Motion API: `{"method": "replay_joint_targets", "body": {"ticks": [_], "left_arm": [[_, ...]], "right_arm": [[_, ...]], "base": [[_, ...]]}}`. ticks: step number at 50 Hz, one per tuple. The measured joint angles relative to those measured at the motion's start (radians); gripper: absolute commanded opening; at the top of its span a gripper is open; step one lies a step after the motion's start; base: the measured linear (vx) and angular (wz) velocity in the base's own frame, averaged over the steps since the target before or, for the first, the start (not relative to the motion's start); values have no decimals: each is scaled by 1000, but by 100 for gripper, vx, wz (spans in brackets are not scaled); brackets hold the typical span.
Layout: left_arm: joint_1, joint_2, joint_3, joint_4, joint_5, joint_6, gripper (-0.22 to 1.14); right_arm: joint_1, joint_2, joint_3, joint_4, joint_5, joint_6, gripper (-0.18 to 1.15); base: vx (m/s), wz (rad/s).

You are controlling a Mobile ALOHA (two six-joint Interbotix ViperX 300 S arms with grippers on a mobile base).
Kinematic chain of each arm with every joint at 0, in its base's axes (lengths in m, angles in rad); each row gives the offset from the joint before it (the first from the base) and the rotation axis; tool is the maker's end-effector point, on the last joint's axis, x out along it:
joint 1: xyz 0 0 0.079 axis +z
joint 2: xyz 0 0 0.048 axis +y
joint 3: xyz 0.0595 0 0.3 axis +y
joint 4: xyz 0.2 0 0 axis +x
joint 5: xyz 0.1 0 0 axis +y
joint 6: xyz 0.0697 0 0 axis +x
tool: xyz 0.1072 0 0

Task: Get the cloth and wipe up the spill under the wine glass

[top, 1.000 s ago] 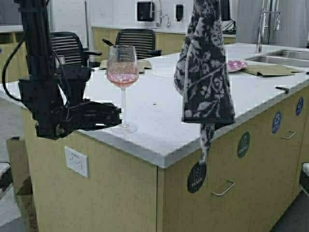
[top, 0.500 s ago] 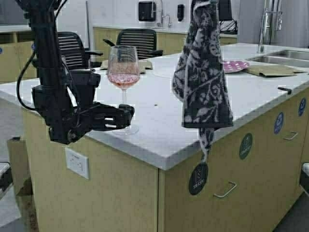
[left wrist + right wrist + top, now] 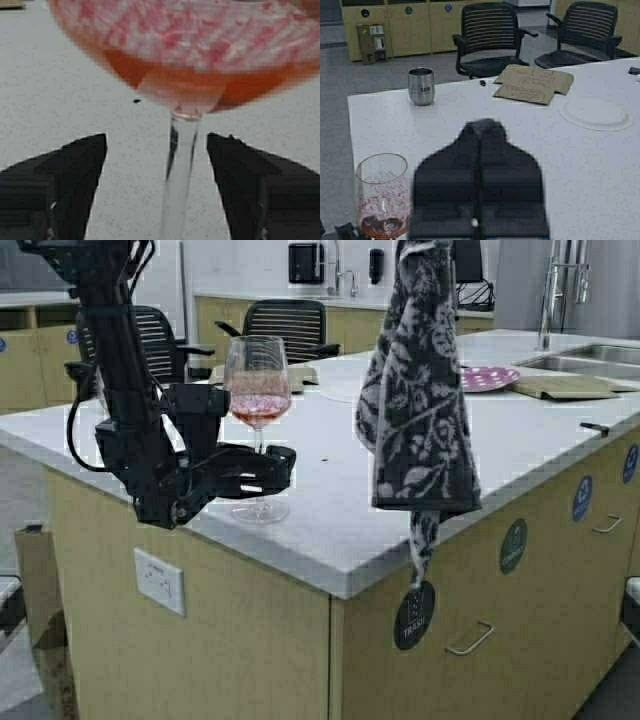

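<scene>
High view: left tool [image 3: 270, 470] at bench [image 3: 330, 530] edge, fingers spread wide w/ wine glass [image 3: 257, 425] stem between, approx 9 o'clock of frame centre. Glass upright near bench's front-left corner, pinkish liquid in bowl. Cloth [image 3: 415, 400] hangs from above at approx 2 o'clock, dark w/ white leaf pattern, lower tip dangling past bench edge over cabinet front. Right tool itself out of frame up top. Pink plate [image 3: 487, 377] and sink [image 3: 590, 358] farther back at 2–3 o'clock.

Left wrist view: two black fingers [image 3: 75, 185] set wide, either side of glass stem [image 3: 179, 175], not touching. Bowl w/ orange-pink liquid fills upper part.

Right wrist view: right tool [image 3: 479, 200] pinched closed on cloth, fingers pressed together. Glass [image 3: 382, 197] at 8 o'clock. Steel tumbler [image 3: 421, 86] at 11 o'clock, cardboard [image 3: 532, 82] at 1 o'clock, white disc [image 3: 596, 113] at 2 o'clock.
</scene>
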Motion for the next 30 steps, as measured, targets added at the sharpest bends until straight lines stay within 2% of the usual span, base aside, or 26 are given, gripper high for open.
{"method": "replay_joint_targets", "body": {"ticks": [4,11,16,20,30], "left_arm": [[0,-2,-8,3,11,0,78],[-2,0,-6,8,17,2,50],[-3,-3,5,8,15,8,37],[0,-20,26,9,17,-2,33],[-6,-97,101,14,18,-2,32]], "right_arm": [[0,-2,2,0,0,0,7],[0,0,0,2,0,0,7],[-2,0,0,8,0,2,7],[-17,0,-11,37,0,12,7],[-69,21,-72,175,-3,49,7]], "base": [[3,2],[3,2],[3,1],[3,1],[3,1]]}}
